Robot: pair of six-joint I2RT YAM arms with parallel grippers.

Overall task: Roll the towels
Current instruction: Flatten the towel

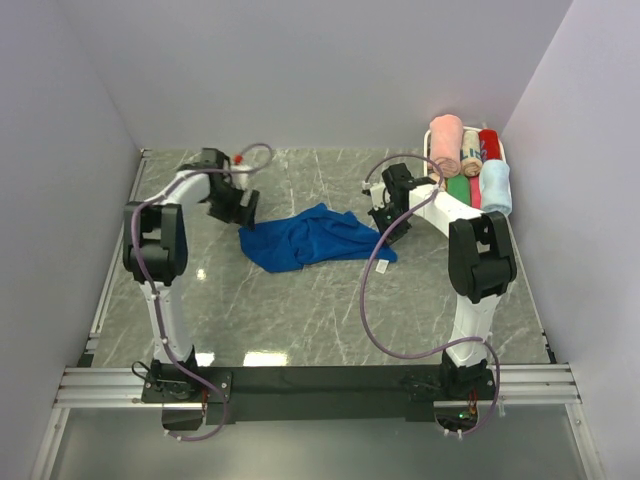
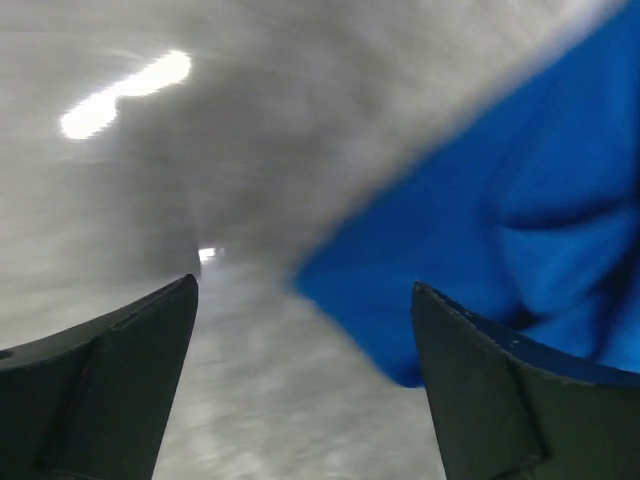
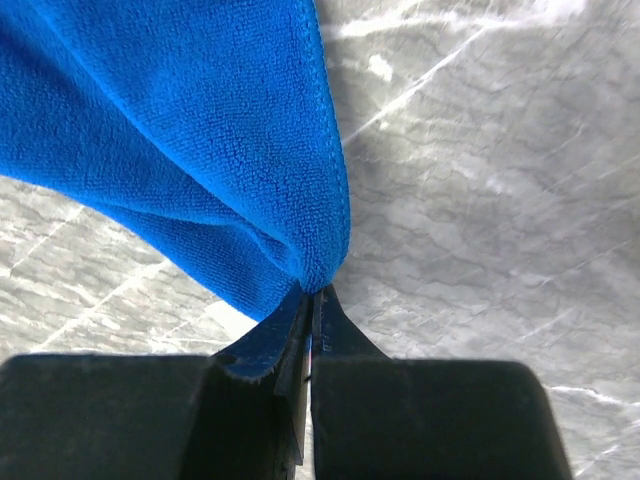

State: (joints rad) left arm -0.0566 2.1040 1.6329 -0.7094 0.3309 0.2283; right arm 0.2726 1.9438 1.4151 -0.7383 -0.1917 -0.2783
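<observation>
Royal blue towel [image 1: 315, 238] crumpled at table centre, not rolled. My right gripper [image 3: 312, 292] pinching its 3 o'clock corner, jaws pressed together on cloth, which fans away from pinch over marble table [image 3: 480, 200]. My left gripper [image 2: 305, 285] at towel's 9 o'clock edge, jaws spread wide, nothing between them. Towel edge just beside one finger [image 2: 500, 400]. That view blurred. Pale blue towel [image 1: 495, 187] rolled, at table's 2 o'clock, beside pink roll [image 1: 445, 145], red roll [image 1: 489, 143], green roll [image 1: 458, 188].
</observation>
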